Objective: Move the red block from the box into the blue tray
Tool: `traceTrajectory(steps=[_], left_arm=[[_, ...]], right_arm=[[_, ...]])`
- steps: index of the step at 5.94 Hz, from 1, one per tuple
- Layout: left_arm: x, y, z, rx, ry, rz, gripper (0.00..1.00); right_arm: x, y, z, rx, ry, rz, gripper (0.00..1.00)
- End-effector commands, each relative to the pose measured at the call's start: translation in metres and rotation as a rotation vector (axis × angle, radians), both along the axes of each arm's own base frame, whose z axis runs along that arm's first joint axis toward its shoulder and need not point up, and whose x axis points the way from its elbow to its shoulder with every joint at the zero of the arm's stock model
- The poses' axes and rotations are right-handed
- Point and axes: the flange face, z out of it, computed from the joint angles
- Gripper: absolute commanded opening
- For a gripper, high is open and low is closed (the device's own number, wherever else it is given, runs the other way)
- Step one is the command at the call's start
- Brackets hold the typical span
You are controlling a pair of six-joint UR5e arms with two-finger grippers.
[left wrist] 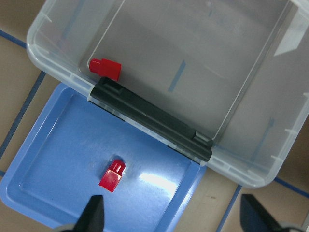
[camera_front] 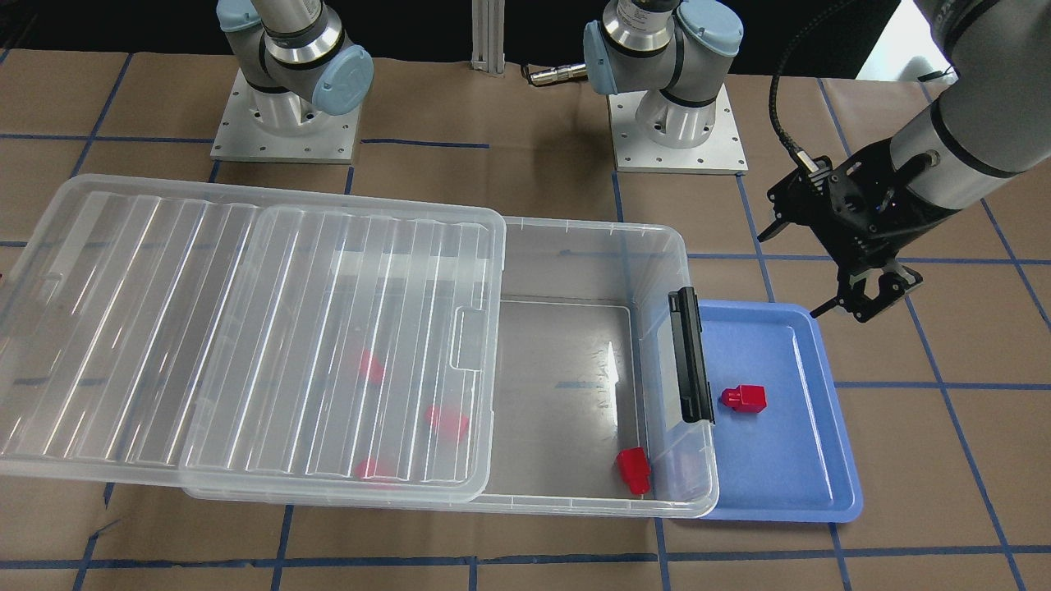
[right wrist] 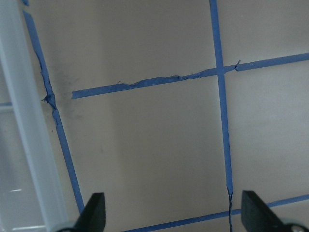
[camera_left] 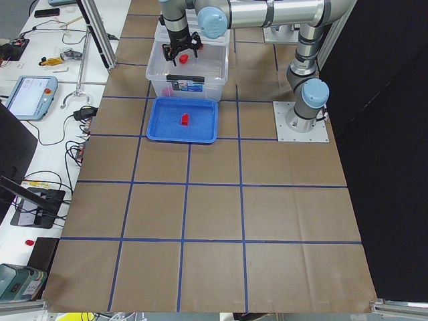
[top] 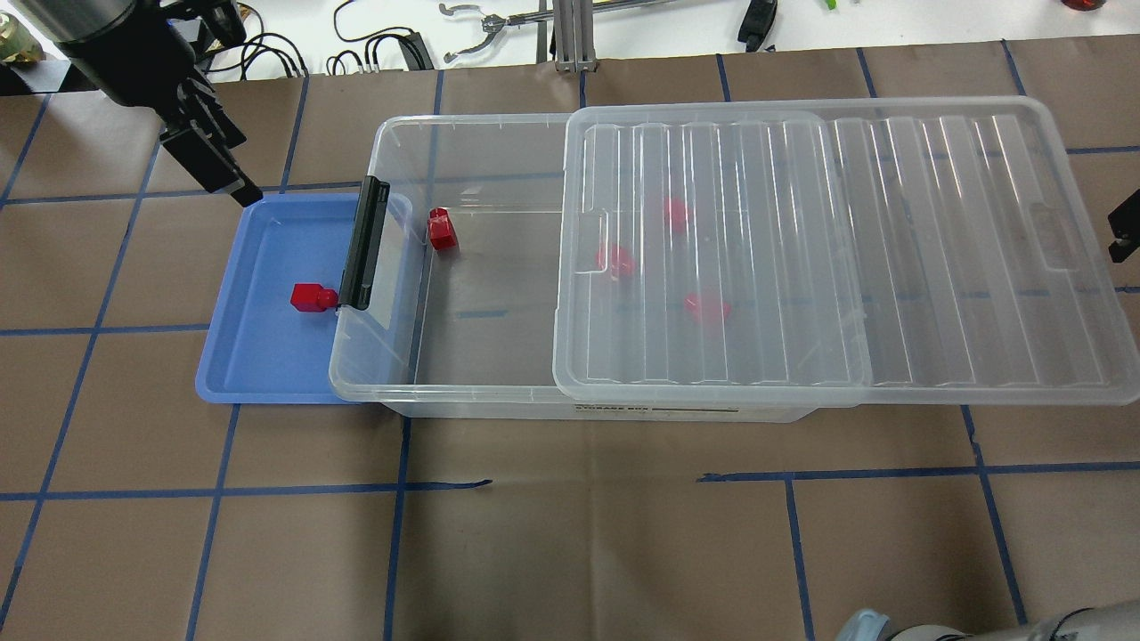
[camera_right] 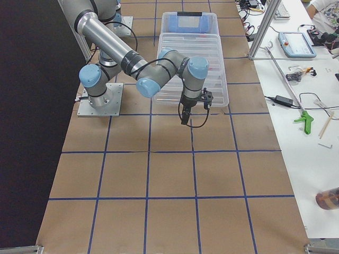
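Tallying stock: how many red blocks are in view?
5. One red block lies in the blue tray; one in the box's uncovered end; three show blurred under the lid. More could hide there.

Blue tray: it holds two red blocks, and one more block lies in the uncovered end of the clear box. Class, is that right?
Not quite. The blue tray holds only one red block, as the exterior front-facing view shows. The rest stands: a second block lies in the uncovered end of the clear box.
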Motion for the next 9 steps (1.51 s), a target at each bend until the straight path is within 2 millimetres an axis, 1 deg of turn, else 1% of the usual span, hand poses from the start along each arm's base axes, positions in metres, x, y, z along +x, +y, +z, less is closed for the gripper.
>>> traceTrajectory(steps=[1,2,3,4,5,6,7,8,9], left_arm=[[-0.004,-0.005,0.003,-0.015,0.049,0.115,0.98],[-0.014,-0.002,0.006,0.025,0.039,0.291,0.98],[-0.035,-0.001,0.003,0.047,0.033,0.357,0.98],[-0.055,0.001,0.001,0.089,0.021,0.496,0.98],[-0.076,0.004,-0.004,0.094,-0.078,0.566,0.98],[-0.095,0.013,-0.002,0.074,-0.18,0.604,0.98],[-0.101,0.027,0.011,0.039,-0.26,0.704,0.98],[-0.098,0.044,0.02,0.018,-0.298,0.821,0.98],[-0.096,0.056,0.006,0.033,-0.298,0.825,0.98]], right_arm=[[0.02,0.001,0.001,0.0,-0.002,0.028,1.0],[0.03,0.001,-0.003,0.007,-0.008,0.042,1.0],[0.035,0.005,-0.009,0.005,-0.033,0.039,1.0],[0.039,0.005,-0.011,0.005,-0.04,0.043,1.0],[0.053,-0.001,-0.011,0.006,-0.039,0.072,1.0],[0.069,-0.007,-0.01,0.002,-0.038,0.102,1.0],[0.078,-0.009,-0.011,0.003,-0.038,0.119,1.0],[0.086,-0.012,-0.011,-0.003,-0.048,0.13,1.0],[0.096,-0.015,-0.011,-0.013,-0.068,0.146,1.0]])
